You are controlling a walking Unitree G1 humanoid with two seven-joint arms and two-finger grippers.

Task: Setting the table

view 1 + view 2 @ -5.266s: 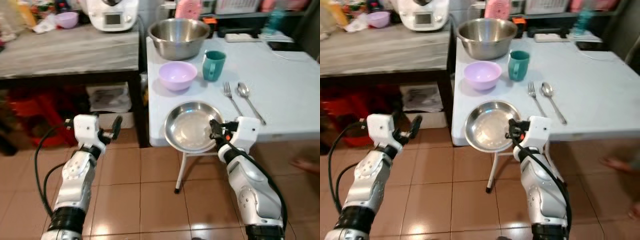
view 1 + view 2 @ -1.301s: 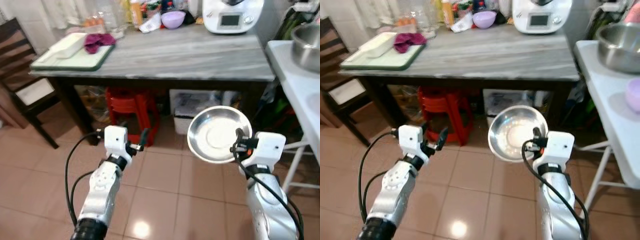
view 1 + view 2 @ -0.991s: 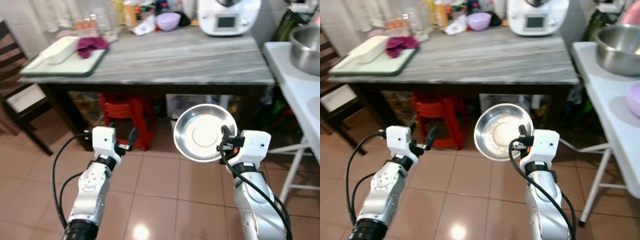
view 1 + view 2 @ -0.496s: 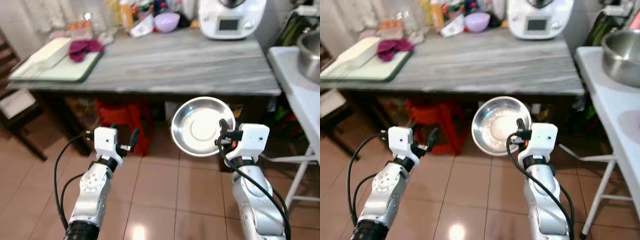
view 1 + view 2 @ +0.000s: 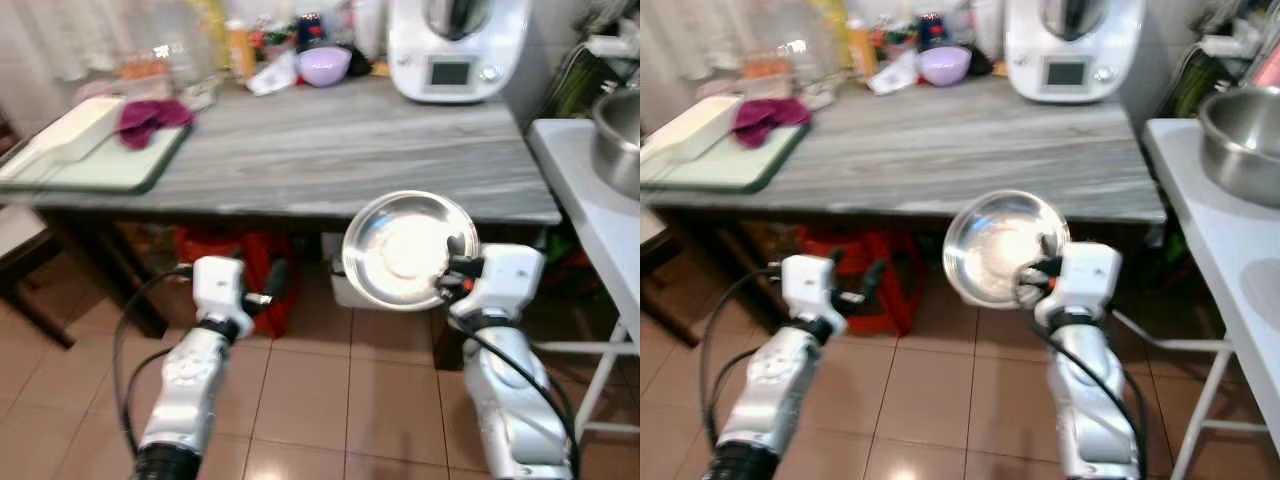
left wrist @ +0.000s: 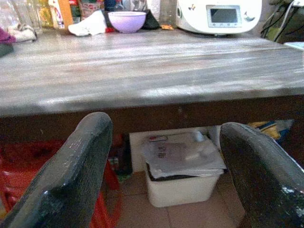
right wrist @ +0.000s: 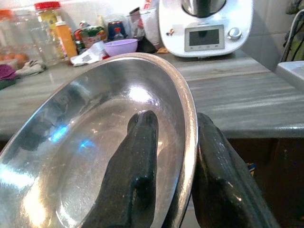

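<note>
Half a second on, the grey table [image 5: 330, 150] sits larger and lower in the head views, so the camera has come closer to it. The metal plate [image 5: 408, 250] still rides in the right gripper [image 5: 456, 268], now raised to the level of the table's near edge, just left of its near right corner.

Nearest, the right gripper stays clamped on the plate's rim: in the right wrist view one finger [image 7: 135, 175] lies inside the dish and the other [image 7: 216, 175] presses on its back. The plate is tilted, its hollow turned toward the camera.

The left gripper [image 5: 270, 285] hangs over the tiled floor [image 5: 310, 400] in front of the table, its fingers [image 6: 76, 166] spread apart with nothing between them.

Under the table a white bin [image 6: 183, 178] of papers stands beside a red stool [image 5: 225, 260].

On the tabletop a green tray [image 5: 85, 150] with a maroon cloth [image 5: 150, 113] lies at the left end. At the far edge stand a lilac bowl [image 5: 325, 65] and a white kitchen machine [image 5: 455, 45]. At the right, a steel bowl [image 5: 618, 130] sits on a white table [image 5: 590, 210].
</note>
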